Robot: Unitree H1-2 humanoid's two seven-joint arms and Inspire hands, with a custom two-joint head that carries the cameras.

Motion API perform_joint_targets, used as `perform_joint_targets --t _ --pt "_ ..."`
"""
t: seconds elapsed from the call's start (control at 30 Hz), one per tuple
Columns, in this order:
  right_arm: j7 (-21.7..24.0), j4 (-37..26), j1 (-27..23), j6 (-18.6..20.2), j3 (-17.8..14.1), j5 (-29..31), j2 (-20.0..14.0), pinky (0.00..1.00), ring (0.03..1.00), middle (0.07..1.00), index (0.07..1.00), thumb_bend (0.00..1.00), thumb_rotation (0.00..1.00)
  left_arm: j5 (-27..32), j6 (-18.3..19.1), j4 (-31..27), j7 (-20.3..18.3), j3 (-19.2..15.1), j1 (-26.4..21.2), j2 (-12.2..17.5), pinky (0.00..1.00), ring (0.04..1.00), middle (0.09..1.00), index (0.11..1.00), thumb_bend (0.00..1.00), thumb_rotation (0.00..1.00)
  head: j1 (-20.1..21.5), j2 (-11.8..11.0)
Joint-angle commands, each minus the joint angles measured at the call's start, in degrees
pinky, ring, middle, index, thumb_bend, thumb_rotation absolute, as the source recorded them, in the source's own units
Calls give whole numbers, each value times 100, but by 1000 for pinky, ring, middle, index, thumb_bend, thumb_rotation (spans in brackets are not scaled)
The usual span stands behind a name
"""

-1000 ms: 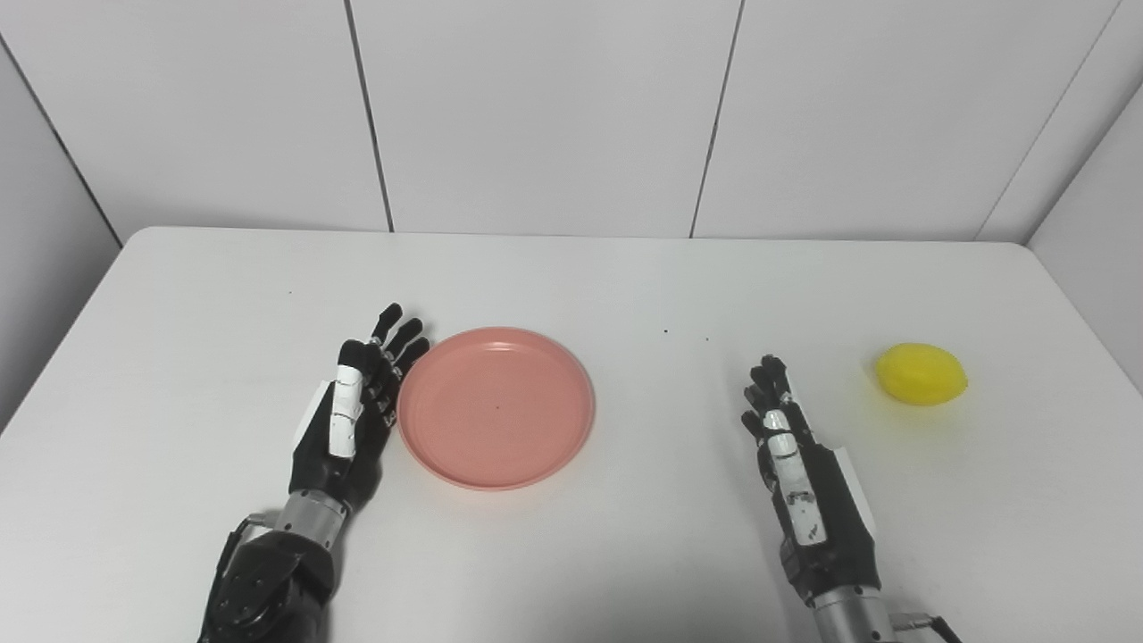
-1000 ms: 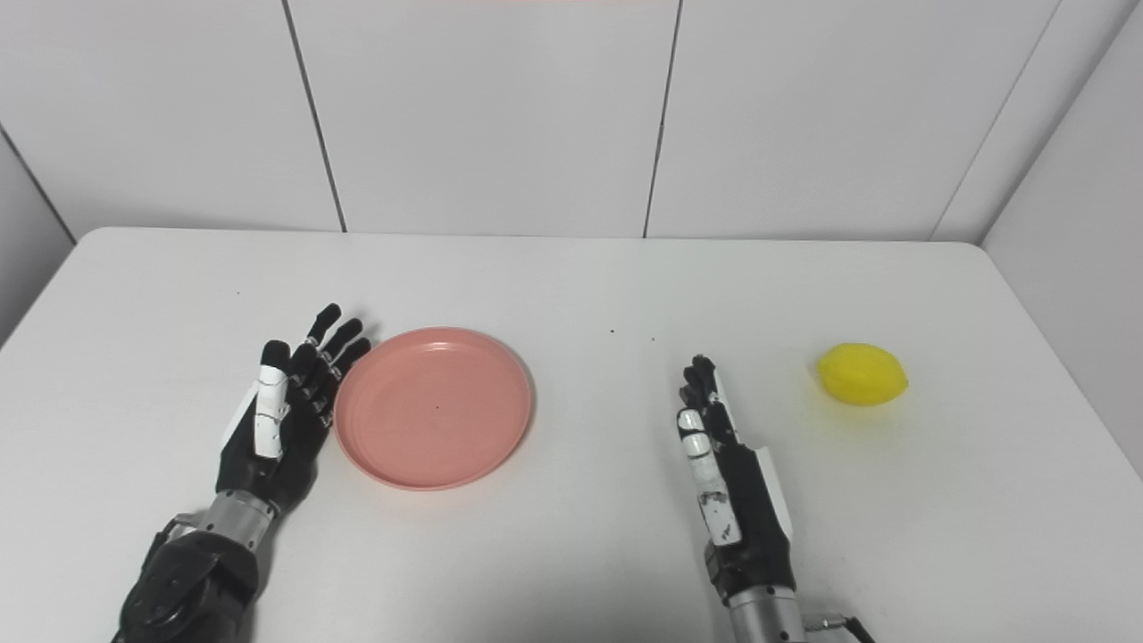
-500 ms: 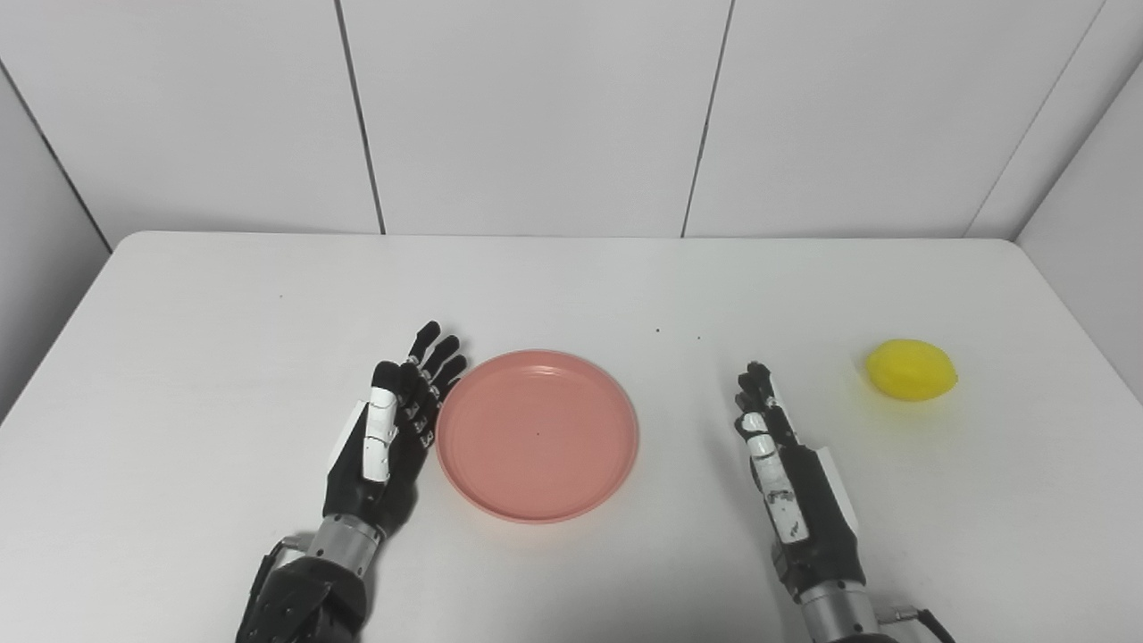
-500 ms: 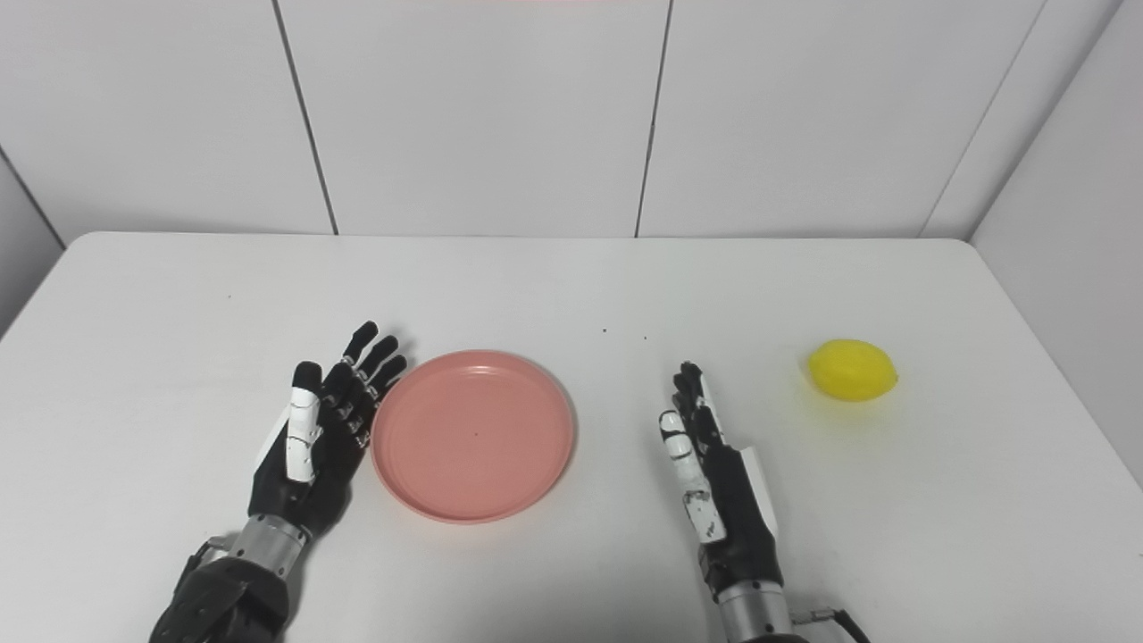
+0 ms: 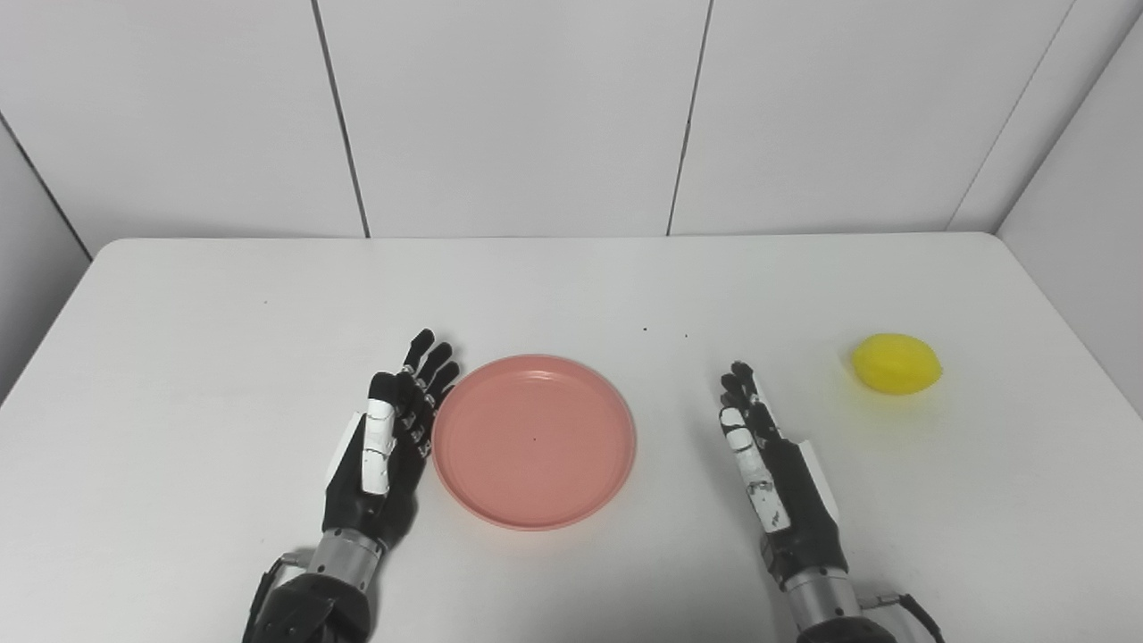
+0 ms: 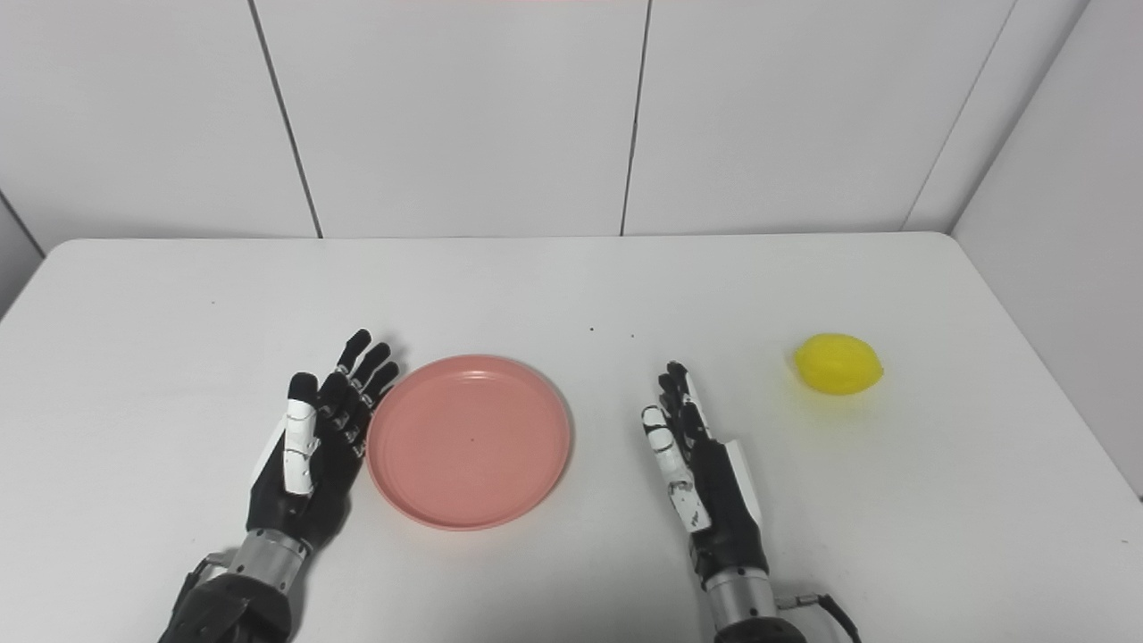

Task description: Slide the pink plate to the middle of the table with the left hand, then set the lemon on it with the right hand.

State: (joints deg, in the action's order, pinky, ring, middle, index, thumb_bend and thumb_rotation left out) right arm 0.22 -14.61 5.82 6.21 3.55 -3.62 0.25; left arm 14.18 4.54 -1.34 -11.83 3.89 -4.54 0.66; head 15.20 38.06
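Note:
The pink plate (image 5: 534, 442) lies flat near the middle of the white table (image 5: 179, 357), with nothing on it. My left hand (image 5: 386, 455) is open, fingers straight, and rests edge-on against the plate's left rim. My right hand (image 5: 775, 473) is open too, fingers straight and pointing away from me, standing apart to the right of the plate. The yellow lemon (image 5: 896, 363) sits on the table at the far right, well beyond the right hand's fingertips (image 5: 738, 375).
White wall panels (image 5: 518, 116) rise behind the table's far edge, and a side wall (image 5: 1089, 214) closes in at the right. A few tiny dark specks (image 5: 645, 329) mark the tabletop beyond the plate.
The camera view has shifted. Against the table's specks, the plate has slid right and toward me with the left hand at its rim, mostly in the first half second. The lemon stayed put.

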Motion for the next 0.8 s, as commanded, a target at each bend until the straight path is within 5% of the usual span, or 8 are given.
perform_joint_targets --t 0.0,0.43,0.77 --pt "-31 -76 -113 -359 -15 3 30 1000 990 975 993 614 899 -66 34 72 34 45 162 -82 969 968 975 979 799 1000 -8 -2" --pt "3 -89 -120 -327 -17 15 -13 1000 990 976 994 616 901 -193 115 20 -139 317 73 18 998 996 1000 1000 817 1000 -24 66" --pt "6 -90 -182 -312 -44 -36 -95 1000 984 972 994 600 927 -302 -222 165 -98 207 3 144 1000 1000 1000 1000 806 1000 -109 164"
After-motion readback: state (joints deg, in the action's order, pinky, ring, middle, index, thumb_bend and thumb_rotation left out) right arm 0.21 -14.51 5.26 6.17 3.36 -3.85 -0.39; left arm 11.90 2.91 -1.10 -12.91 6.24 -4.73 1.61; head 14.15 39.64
